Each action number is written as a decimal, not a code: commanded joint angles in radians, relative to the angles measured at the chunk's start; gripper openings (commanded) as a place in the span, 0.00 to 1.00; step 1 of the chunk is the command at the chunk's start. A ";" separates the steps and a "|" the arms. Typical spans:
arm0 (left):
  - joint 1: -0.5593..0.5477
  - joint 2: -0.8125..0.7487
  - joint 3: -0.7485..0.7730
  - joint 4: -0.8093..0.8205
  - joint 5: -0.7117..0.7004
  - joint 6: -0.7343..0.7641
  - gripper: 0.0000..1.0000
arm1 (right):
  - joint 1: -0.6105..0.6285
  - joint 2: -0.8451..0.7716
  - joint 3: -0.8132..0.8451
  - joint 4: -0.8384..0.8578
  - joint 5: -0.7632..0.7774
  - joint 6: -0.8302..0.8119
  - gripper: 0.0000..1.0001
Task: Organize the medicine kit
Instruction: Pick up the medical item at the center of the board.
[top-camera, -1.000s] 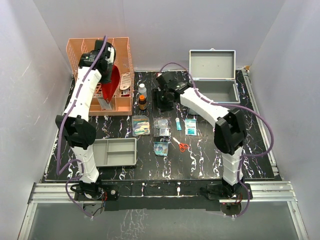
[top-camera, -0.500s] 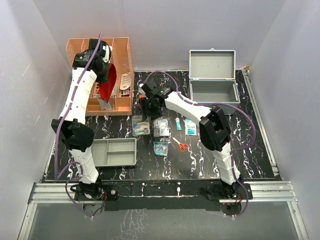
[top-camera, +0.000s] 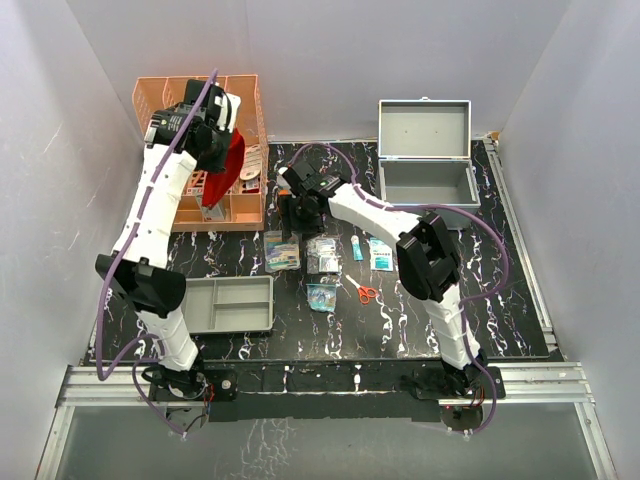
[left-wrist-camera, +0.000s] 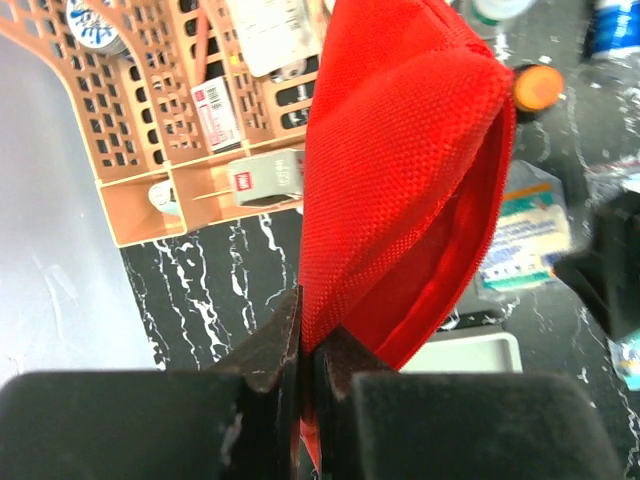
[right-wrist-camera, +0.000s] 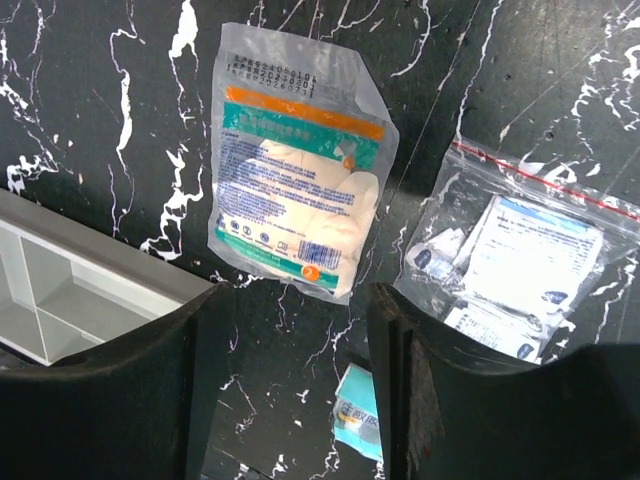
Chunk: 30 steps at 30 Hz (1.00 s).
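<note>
My left gripper (left-wrist-camera: 307, 345) is shut on the edge of a red fabric pouch (left-wrist-camera: 400, 170), held above the orange basket (top-camera: 250, 205); the pouch also shows in the top view (top-camera: 230, 160). My right gripper (right-wrist-camera: 300, 320) is open and empty, hovering over a gauze packet (right-wrist-camera: 295, 205) with green and orange print; in the top view this gripper (top-camera: 296, 213) is just behind that packet (top-camera: 282, 250). A clear zip bag of small sachets (right-wrist-camera: 525, 260) lies to the packet's right. The grey metal case (top-camera: 425, 160) stands open at the back right.
A grey divided tray (top-camera: 232, 303) lies front left, its corner in the right wrist view (right-wrist-camera: 60, 290). Red scissors (top-camera: 363, 290), a blue tube (top-camera: 357, 247), a teal packet (top-camera: 381, 254) and more bags (top-camera: 322, 297) lie mid-table. Bottles (top-camera: 284, 190) stand beside the basket.
My left gripper has lifted the red pouch a little higher over the basket. My right arm moved a little left and down to over the gauze packet.
</note>
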 joint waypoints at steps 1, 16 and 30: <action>-0.041 -0.088 -0.017 -0.050 0.035 0.015 0.00 | 0.001 0.050 0.050 0.045 -0.008 0.025 0.54; -0.050 -0.099 -0.039 -0.055 0.067 -0.006 0.00 | 0.069 0.159 0.152 -0.028 0.085 0.042 0.54; -0.050 -0.117 -0.052 -0.051 0.058 -0.015 0.00 | 0.093 0.241 0.167 -0.167 0.247 0.007 0.54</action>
